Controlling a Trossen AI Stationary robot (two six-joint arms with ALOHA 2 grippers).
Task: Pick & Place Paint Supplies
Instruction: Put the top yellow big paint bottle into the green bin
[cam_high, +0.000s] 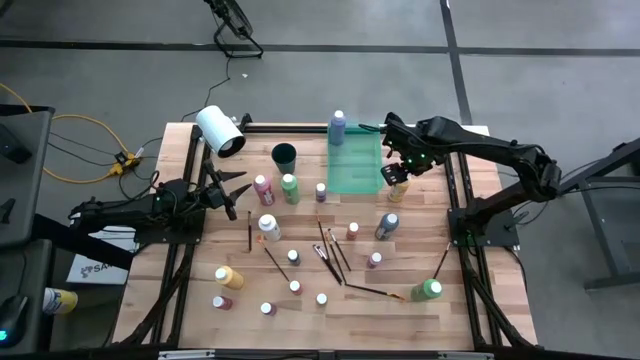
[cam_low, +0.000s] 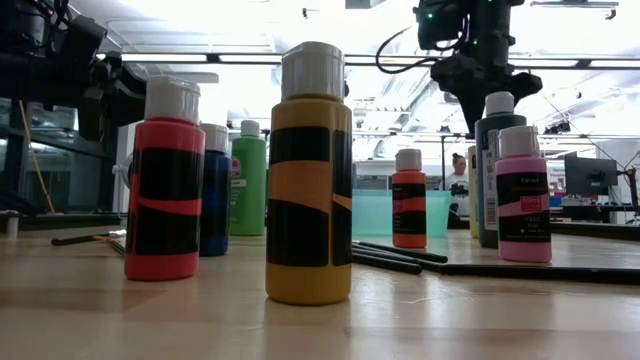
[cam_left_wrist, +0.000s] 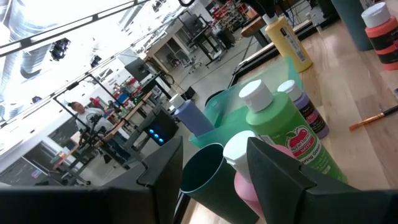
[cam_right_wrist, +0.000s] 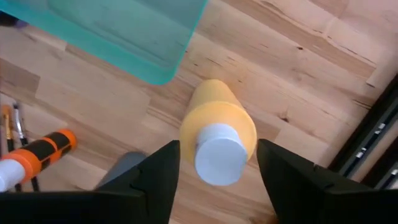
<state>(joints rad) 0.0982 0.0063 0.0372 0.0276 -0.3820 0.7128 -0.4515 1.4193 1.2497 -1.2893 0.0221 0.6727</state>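
Observation:
A yellow paint bottle (cam_right_wrist: 217, 118) with a white cap (cam_right_wrist: 217, 154) stands upright on the wooden table, just off the near right corner of the translucent green tray (cam_high: 355, 165). My right gripper (cam_right_wrist: 217, 162) points down over it, open, one finger on either side of the cap with a gap on both sides. Near the table's left edge my left gripper (cam_high: 238, 192) is held level and open, with nothing between its fingers; a pink bottle (cam_high: 263, 188) and a green bottle (cam_high: 290, 187) stand beyond it. More bottles and dark-handled brushes (cam_high: 330, 250) are spread over the table's middle and near part.
A lilac-blue bottle (cam_high: 338, 128) stands in the tray's far left corner. A dark green cup (cam_high: 284, 156) and a large white roll (cam_high: 220, 130) are at the back left. A dark grey bottle (cam_high: 387, 225) and an orange-red one (cam_high: 352, 232) stand near the yellow bottle.

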